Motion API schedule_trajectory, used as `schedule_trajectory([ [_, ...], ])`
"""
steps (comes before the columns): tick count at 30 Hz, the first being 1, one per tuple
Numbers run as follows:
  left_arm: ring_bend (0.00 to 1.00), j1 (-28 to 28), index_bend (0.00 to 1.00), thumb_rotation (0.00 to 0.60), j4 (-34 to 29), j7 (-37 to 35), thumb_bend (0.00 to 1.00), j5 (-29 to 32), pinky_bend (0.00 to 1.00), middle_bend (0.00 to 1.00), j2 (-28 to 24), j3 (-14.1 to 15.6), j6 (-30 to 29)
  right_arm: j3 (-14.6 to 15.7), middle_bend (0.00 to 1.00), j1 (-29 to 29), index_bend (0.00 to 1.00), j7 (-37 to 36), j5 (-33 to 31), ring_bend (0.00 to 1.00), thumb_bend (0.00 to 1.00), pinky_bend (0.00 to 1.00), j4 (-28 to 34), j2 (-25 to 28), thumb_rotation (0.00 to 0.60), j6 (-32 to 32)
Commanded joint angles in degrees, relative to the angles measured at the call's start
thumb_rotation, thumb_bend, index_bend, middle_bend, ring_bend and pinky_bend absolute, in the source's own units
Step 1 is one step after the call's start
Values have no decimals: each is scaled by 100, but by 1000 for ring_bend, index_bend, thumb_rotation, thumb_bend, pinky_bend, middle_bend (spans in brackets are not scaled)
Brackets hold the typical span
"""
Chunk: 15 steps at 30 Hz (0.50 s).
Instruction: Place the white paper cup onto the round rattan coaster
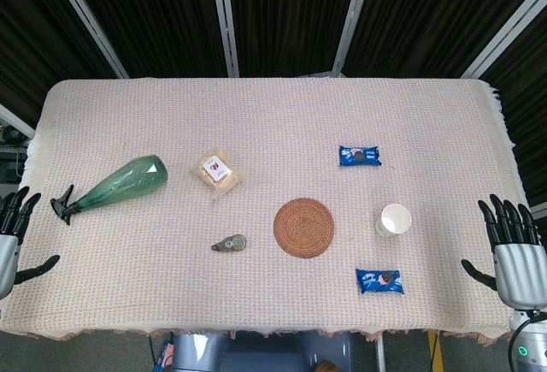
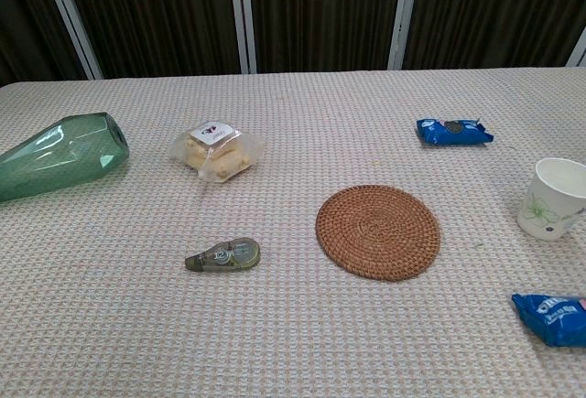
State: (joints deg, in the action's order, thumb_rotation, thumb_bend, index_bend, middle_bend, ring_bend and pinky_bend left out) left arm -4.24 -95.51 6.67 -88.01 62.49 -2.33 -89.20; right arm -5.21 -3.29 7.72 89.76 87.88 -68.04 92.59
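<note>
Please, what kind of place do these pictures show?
Probably a staged test table, not a home: a woven cloth, dark curtains behind, and unrelated props such as a green bottle and blue snack packs.

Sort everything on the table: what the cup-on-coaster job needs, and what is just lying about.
Needed:
cup, upright, right of the coaster
coaster, bare
right hand, open, nearest the cup

Lying about:
green bottle, on its side
snack pack
correction tape
two blue cookie packs
</note>
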Motion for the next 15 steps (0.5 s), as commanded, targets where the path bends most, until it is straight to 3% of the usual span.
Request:
schedule_trajectory([
  [1, 0, 3, 0, 600, -30, 46, 0, 11, 0, 0, -11, -4, 6, 9, 0, 1, 0, 5, -7, 0, 0, 0, -16, -1, 600, -23],
  [9, 0, 44, 0, 600, -102, 98, 0, 12, 0, 0, -31, 20, -14, 30, 0, -121, 0, -61, -24, 0, 0, 0, 72, 49, 600, -300],
  [12, 0, 50, 0, 600, -90, 135, 0, 12, 0, 0, -21, -6, -53, 32, 0, -366, 0, -139, 19, 0, 0, 0, 141, 91, 600, -700],
  [15, 0, 45, 0, 600, -117, 177, 0, 65, 0, 0, -1, -22, -22, -14, 0, -833, 0, -147, -79, 0, 0, 0, 333, 258, 600, -1528],
])
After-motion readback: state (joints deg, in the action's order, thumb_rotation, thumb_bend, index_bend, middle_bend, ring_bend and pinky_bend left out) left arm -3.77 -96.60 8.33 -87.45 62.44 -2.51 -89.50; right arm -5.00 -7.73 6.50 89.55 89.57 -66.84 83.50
